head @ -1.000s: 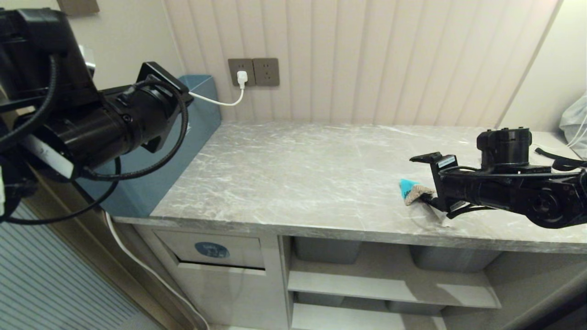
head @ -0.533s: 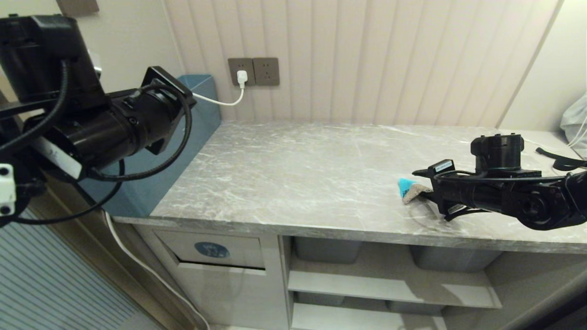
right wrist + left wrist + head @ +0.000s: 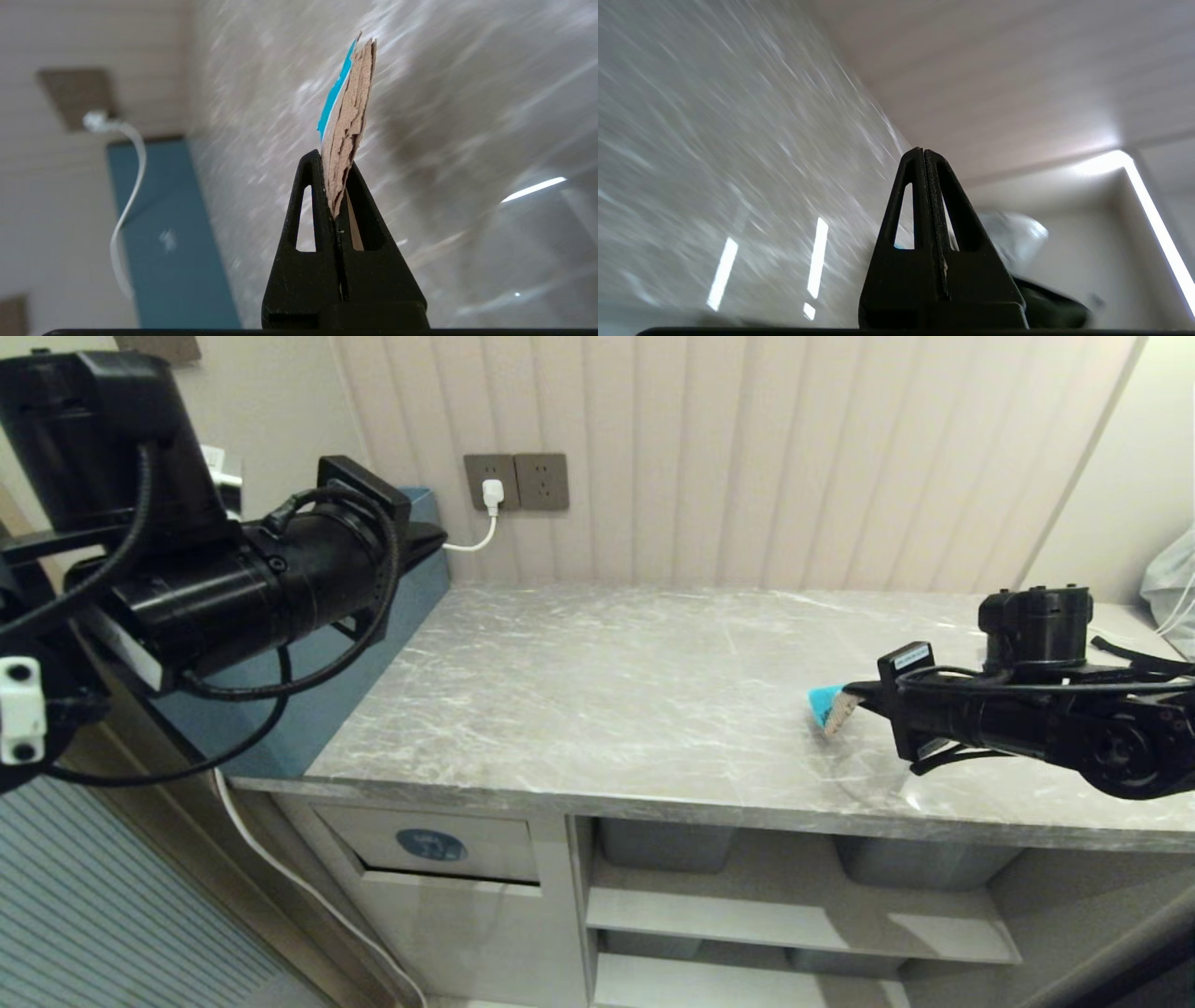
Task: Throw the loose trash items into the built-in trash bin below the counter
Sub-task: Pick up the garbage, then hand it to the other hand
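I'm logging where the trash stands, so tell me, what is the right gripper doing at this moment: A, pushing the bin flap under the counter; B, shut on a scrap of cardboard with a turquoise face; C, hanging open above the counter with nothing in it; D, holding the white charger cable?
B: the right gripper is shut on the cardboard scrap, whose turquoise face and torn tan edge stick out past the fingertips, over the counter.
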Controlling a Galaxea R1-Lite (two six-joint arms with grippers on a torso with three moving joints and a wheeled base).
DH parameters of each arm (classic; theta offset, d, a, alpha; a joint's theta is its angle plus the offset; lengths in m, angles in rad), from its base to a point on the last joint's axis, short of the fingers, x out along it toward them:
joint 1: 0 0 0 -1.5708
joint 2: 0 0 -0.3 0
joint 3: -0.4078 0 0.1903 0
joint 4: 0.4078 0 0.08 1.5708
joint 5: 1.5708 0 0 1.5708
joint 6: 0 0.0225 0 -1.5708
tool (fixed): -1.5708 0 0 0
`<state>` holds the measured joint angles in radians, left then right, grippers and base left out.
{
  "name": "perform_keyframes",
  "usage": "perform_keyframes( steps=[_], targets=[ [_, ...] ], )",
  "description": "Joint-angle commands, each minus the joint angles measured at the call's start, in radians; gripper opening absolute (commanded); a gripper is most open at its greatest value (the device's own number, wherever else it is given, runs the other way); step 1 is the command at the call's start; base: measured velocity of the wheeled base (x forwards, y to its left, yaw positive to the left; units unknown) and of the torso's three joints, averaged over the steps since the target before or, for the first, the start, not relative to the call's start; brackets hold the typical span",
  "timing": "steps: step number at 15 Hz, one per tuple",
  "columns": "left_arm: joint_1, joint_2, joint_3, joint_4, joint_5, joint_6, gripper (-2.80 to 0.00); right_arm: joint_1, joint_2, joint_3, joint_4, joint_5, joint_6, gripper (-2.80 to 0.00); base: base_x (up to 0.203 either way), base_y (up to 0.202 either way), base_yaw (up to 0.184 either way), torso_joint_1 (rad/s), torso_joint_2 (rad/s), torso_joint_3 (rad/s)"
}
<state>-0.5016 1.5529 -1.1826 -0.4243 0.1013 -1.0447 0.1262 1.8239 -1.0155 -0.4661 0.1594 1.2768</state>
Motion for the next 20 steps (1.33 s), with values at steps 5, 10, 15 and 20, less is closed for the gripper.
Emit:
perform_keyframes(
  steps=[5, 10, 15, 20],
  targets=[
    [-0.091, 0.031, 0.066, -0.014, -0.197, -0.138, 0.00, 0.179, -0.181, -0.085, 0.064, 0.067, 0.015, -2.80, 0.000, 0.000, 0.000, 0.000, 0.00, 0.000],
    [-0.169, 0.031, 0.122, -0.124, -0.301, -0.190, 0.00, 0.246, -0.204, -0.160, 0.127, 0.063, 0.026, -2.80, 0.000, 0.000, 0.000, 0.000, 0.00, 0.000],
    [-0.287, 0.031, 0.168, -0.209, -0.298, -0.189, 0.00, 0.330, -0.262, -0.238, 0.238, 0.072, 0.076, -2.80, 0.000, 0.000, 0.000, 0.000, 0.00, 0.000],
    [-0.331, 0.053, 0.164, -0.249, -0.291, -0.188, 0.00, 0.419, -0.285, -0.288, 0.290, 0.071, 0.084, -2.80, 0.000, 0.000, 0.000, 0.000, 0.00, 0.000]
  ],
)
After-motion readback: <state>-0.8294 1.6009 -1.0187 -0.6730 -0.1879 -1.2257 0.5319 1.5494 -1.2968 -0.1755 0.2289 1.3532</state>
